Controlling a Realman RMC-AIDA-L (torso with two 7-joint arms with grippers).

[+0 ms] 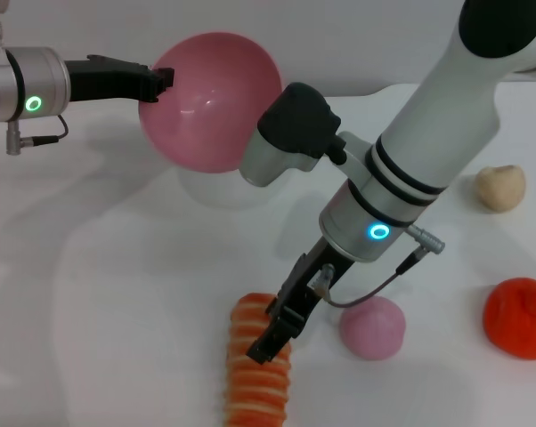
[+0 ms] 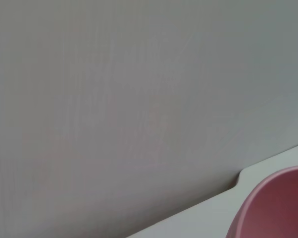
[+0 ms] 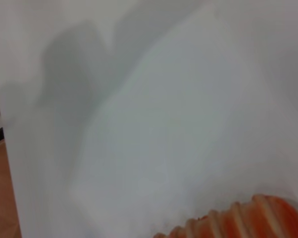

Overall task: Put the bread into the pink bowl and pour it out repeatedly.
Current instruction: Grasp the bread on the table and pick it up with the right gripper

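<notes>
The pink bowl (image 1: 215,98) hangs tipped on its side above the back of the white table, with my left gripper (image 1: 161,84) shut on its rim from the left. A slice of the bowl (image 2: 277,208) also shows in the left wrist view. The bread (image 1: 255,382), striped orange-red and cream, lies on the table at the front centre. My right gripper (image 1: 272,342) reaches down onto the bread's upper right end and covers part of it. In the right wrist view only the ridged top of the bread (image 3: 243,220) shows.
A small pink ball (image 1: 372,327) sits just right of the right gripper. A beige lump (image 1: 500,188) lies at the right, and an orange-red lumpy item (image 1: 520,318) at the right edge. The table's edge (image 3: 5,148) borders a wooden floor.
</notes>
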